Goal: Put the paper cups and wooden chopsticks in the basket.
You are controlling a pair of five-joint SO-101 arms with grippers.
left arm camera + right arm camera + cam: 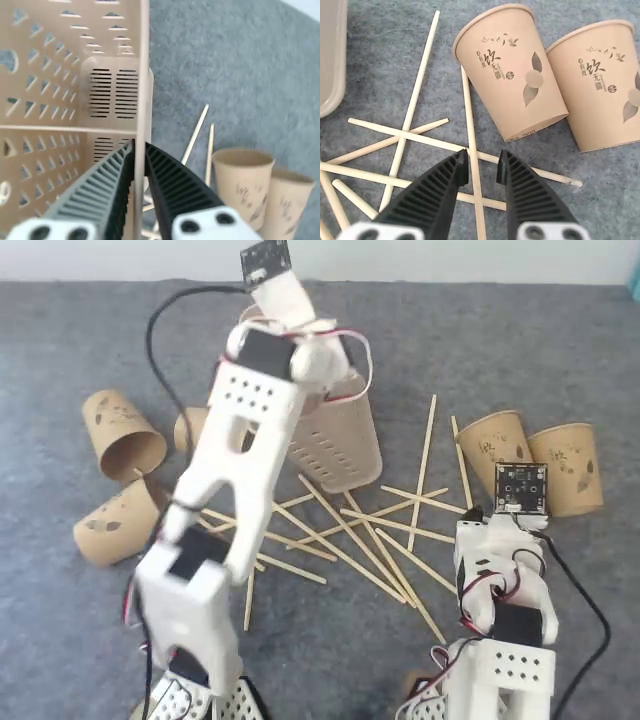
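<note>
1. Right gripper (481,159). It hangs low over the grey mat (560,350), on the near side of the basket (345,455) and toward its right. The jaws stand a narrow gap apart and hold nothing. One chopstick (470,125) lies on the mat in line with that gap.

2. Scattered chopsticks (370,525). They lie crossed over one another on the near side of the basket, some reaching its foot. I judge them light, stiff and smooth. They lie flat, so the fingertips must press into the mat to get a grip on one. I would take a stick near mid-length, jaws square across it, so that it does not swing. Where sticks cross, I expect the upper one to lift cleanly.

3. Paper cups. The inner cup (492,445) and the outer cup (568,468) lie on their sides, side by side, to the right of the basket. To its left lie the far cup (122,430), the near cup (115,522) and a third cup (192,425), partly behind the left arm. I judge all five light, thin-walled, easy to crush and ready to roll. The rolled rim looks stiffest, so I would grip there, one finger inside, with a light squeeze.

4. Basket. It is perforated and looks rigid. Every cup and stick I see lies outside it.

5. Left gripper (139,150). It hangs over the basket's rim. The jaws are nearly together and grip the basket's thin wall. The wall edge lines up with the gap, clamped between them.
</note>
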